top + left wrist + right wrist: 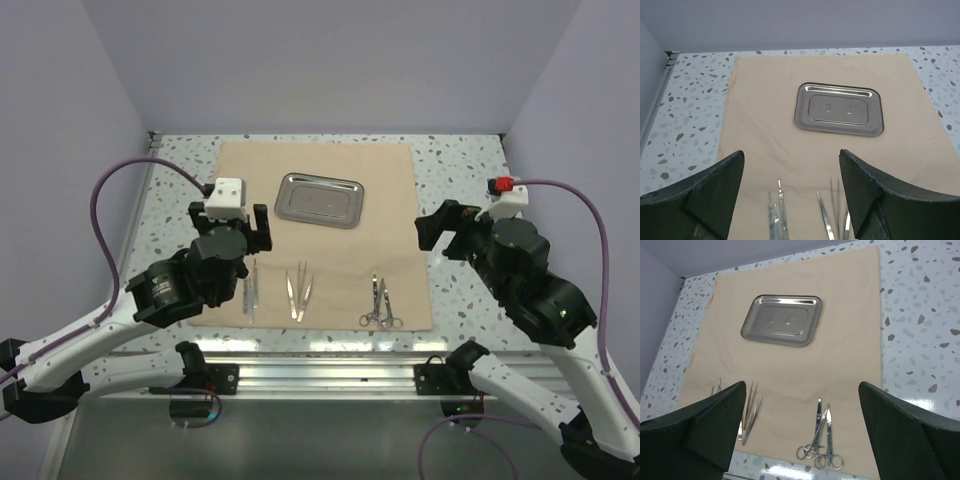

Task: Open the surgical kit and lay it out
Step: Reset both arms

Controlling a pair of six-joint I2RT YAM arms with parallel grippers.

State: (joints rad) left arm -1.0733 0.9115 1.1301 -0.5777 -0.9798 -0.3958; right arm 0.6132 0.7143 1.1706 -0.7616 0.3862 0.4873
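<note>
Plainly, the left gripper [791, 170] hangs with its jaws wide and nothing between them, above the near left part of the cloth [390, 200], which lies flat and fully spread on the speckled table [460, 165]. The cloth looks soft and light, so it would likely bunch or drag if pulled anywhere but at a corner or an edge. Just below that gripper lie three thin silver tools [250, 290], too small to name for certain, and a little to their right some tweezers [298, 293]. These look light, stiff and slippery, and they lie so low that a grip across the middle of the shaft seems the safest hold. Farther back, near the middle of the cloth, the steel tray [319, 199] sits empty. It is rigid and smooth, and its raised rim is probably the only place to pinch. Near the front right edge two scissors [380, 305] lie side by side, touching, best taken by the shanks above the finger rings. The right gripper [802, 395] hovers beyond the cloth's right edge, jaws wide and empty.
</note>
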